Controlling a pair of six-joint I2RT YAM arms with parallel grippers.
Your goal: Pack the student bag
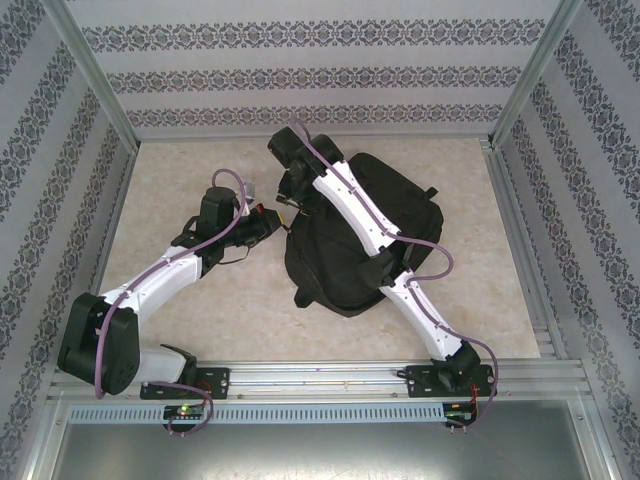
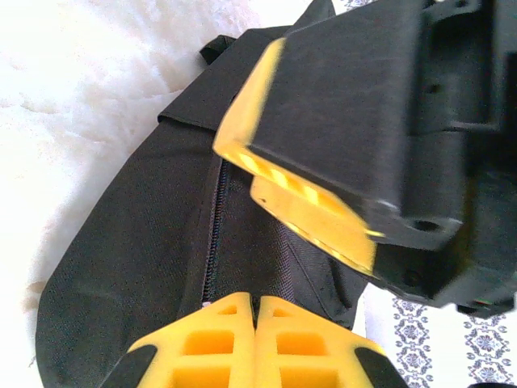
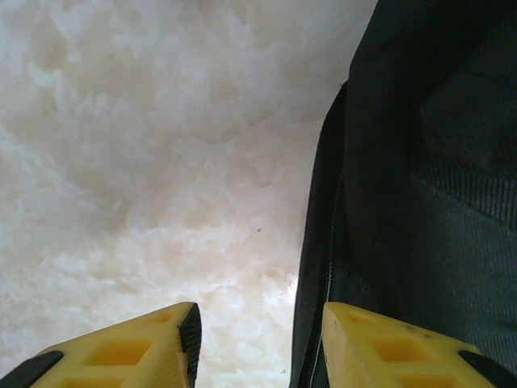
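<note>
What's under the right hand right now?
The open right hand hangs over the bag at its edge: one finger above bare table, the other above black fabric. Whatever lies beneath the bag is covered.

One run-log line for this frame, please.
student bag: lying on table | left tool: shut, by its zipper | right tool: open, over its edge

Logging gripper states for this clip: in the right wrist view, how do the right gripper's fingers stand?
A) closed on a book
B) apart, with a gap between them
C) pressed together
B: the right gripper stands open, and through the gap between its yellow tips you can see bare table and the edge of the student bag.
</note>
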